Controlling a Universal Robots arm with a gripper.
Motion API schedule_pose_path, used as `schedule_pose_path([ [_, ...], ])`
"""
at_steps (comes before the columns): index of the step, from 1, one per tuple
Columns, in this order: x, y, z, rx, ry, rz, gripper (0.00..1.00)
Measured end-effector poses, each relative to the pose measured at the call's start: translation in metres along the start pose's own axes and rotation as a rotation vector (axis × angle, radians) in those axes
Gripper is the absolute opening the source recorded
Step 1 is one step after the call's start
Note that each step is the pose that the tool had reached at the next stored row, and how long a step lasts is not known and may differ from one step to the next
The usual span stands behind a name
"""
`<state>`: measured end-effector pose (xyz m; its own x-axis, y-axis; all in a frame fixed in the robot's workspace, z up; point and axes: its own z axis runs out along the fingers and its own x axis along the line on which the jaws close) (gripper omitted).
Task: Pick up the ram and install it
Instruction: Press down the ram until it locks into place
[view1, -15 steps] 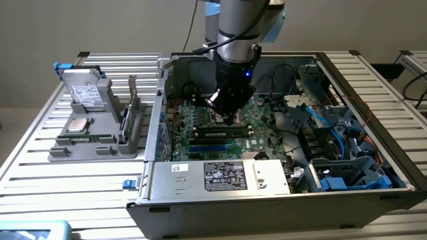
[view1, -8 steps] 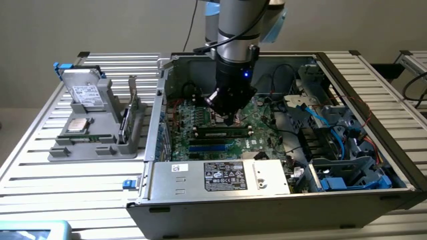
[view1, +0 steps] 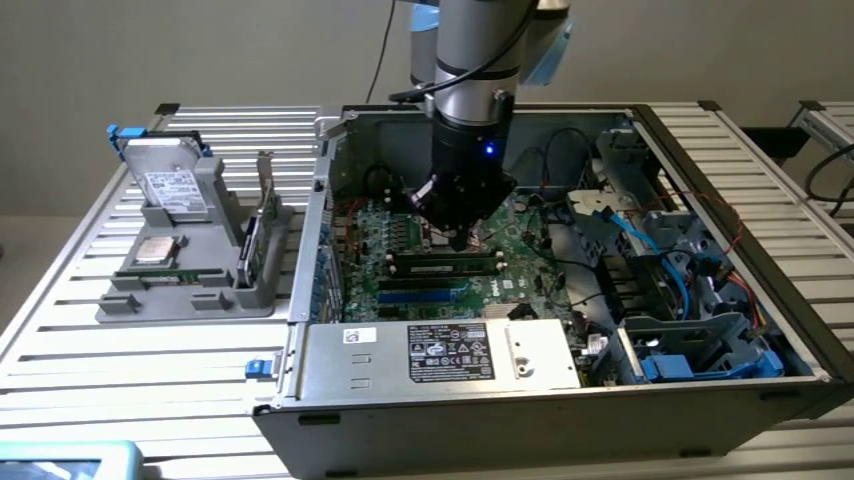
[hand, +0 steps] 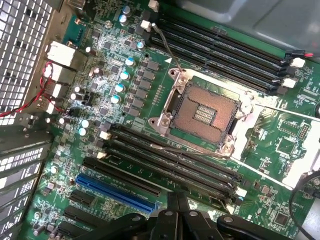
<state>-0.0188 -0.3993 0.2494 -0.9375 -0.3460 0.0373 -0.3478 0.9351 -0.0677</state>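
on the left of the exterior frame, a grey parts holder (view1: 200, 270) stands on the slatted metal table (view1: 80, 330), carrying a hard drive (view1: 171, 180) propped at its back, a silver processor (view1: 154, 250) lying flat in front of that, and upright cards along its right edge. just right of it sits the open computer case (view1: 534, 400), its silver power supply (view1: 427, 355) with a printed label filling the lower middle of the frame. inside the case lies the green motherboard (view1: 367, 290), and the ram (view1: 447, 267) lies level in one of the black slots near the frame's centre, a long dark-green stick with white clips at both ends; a black slot and then a single blue slot run below it. the arm descends from the top centre, and its gripper (view1: 461, 238) hangs directly above the ram, fingertips close over the stick's upper edge, though contact cannot be made out. the fingers are pressed fully together and carry nothing. to the right of the frame, blue and black cables tangle around the drive bays (view1: 694, 330). in the wrist view, a perforated case wall (hand: 20, 50) takes the left, then rows of capacitors, a blue expansion slot (hand: 117, 192) at lower left, the bare processor socket (hand: 205, 112) in the centre, and black memory slots (hand: 170, 160) running diagonally either side of it. the gripper's (hand: 181, 207) dark closed fingers show at the bottom centre.
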Motion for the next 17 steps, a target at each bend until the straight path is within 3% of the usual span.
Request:
schedule_pose_path([
  [17, 0.0000, 0.0000, 0.0000, 0.0010, -0.0090, 0.203, 0.11],
])
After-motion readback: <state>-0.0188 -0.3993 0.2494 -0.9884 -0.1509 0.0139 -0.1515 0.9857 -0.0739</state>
